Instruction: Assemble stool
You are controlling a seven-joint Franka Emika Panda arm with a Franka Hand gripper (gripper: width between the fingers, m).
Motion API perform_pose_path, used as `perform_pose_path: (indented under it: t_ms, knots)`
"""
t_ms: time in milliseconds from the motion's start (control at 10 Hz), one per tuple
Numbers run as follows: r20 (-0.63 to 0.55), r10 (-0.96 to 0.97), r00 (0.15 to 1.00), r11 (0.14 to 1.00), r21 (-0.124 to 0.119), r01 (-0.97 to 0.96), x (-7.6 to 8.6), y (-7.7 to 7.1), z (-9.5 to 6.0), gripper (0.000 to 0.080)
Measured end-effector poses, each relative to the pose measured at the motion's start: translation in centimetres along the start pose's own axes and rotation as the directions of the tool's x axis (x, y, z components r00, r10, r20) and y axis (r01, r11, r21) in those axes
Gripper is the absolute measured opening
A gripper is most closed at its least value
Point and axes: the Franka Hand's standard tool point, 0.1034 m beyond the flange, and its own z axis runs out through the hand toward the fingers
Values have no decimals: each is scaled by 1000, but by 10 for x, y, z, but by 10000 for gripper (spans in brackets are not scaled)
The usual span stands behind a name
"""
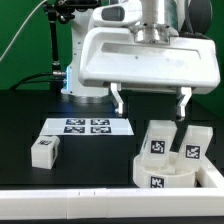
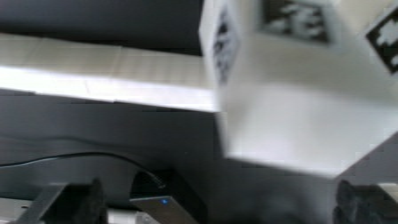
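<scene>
Fingers (image 1: 118, 100) of the gripper (image 1: 150, 108) stand wide apart and hold nothing. They hang just above the upright leg (image 1: 158, 140), which lies below the gap between them; in the wrist view this upright leg (image 2: 294, 95) shows between the dark fingertips (image 2: 63, 205), gripped by neither. It and a second leg (image 1: 196, 147) at the exterior view's right stand in the round seat (image 1: 160, 180) at the near right of the black table (image 1: 95, 165). A third leg (image 1: 43, 151) lies well apart at the exterior view's left, nearer than the marker board (image 1: 85, 126).

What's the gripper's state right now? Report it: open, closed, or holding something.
Gripper: open, jaws wide apart, holding nothing; it hangs above an upright stool leg.
</scene>
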Motion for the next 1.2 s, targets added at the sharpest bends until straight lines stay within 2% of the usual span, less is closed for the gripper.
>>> perform_pose_path:
  t_ms: [200, 300, 500, 600, 800, 1000, 1200]
  knots:
    - [25, 10, 1000, 1000, 4, -11, 7, 11, -6, 649]
    - [19, 9, 1000, 1000, 7, -9, 12, 9, -7, 649]
    - [24, 8, 1000, 1000, 7, -8, 10, 9, -5, 649]
    - [53, 8, 999, 1000, 15, -9, 8, 7, -4, 649]
    - [92, 28, 995, 999, 25, -31, 7, 18, -7, 649]
    - [286, 43, 957, 995, 79, -68, 3, 13, -10, 649]
    - [389, 40, 920, 991, 99, -85, 3, 9, -12, 649]
